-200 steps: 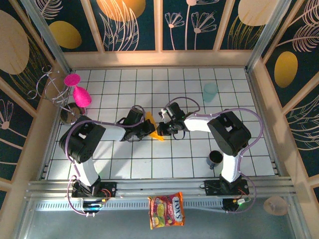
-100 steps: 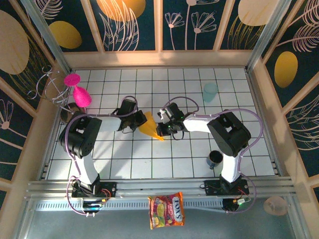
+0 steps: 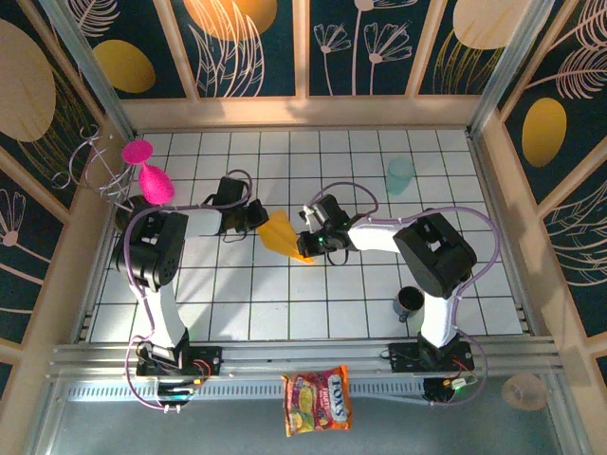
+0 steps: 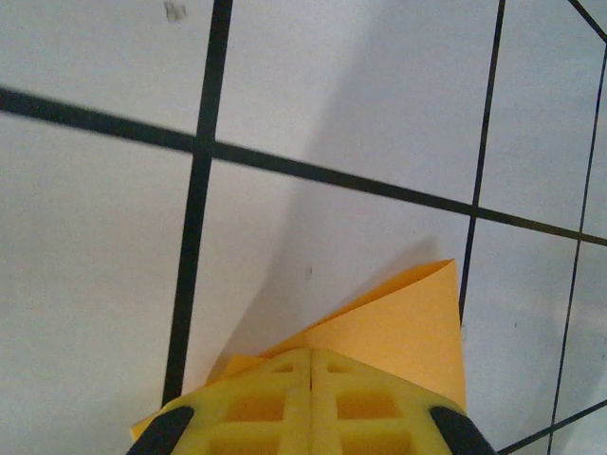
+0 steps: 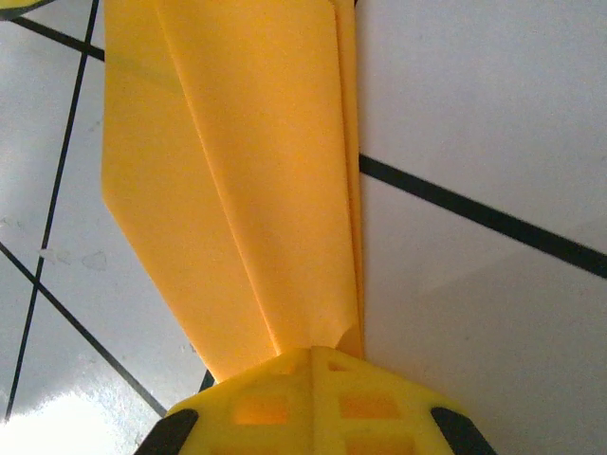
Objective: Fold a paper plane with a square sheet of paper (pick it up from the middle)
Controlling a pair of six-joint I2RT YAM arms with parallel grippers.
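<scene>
The square sheet of paper is folded into an orange-yellow pointed paper plane [image 3: 282, 235] near the middle of the white tiled table. My left gripper [image 3: 258, 224] is shut at its left edge. In the left wrist view the yellow fingertips [image 4: 311, 353] are pressed together, and a raised flap of the paper [image 4: 398, 327] spreads out from behind them. My right gripper [image 3: 305, 242] is shut on the opposite end. In the right wrist view the folded layers [image 5: 256, 180] run into the seam of the shut gripper [image 5: 314, 353].
A pale blue-green cup [image 3: 400, 174] stands at the back right, and a dark mug [image 3: 410, 302] stands beside the right arm's base. A wire rack [image 3: 95, 166] with pink glasses [image 3: 152, 182] is at the left edge. A printed snack packet [image 3: 317, 400] lies on the front ledge.
My left gripper has moved left and away from the right one. The paper has stayed in place, so more of it now shows. The right gripper has barely moved.
</scene>
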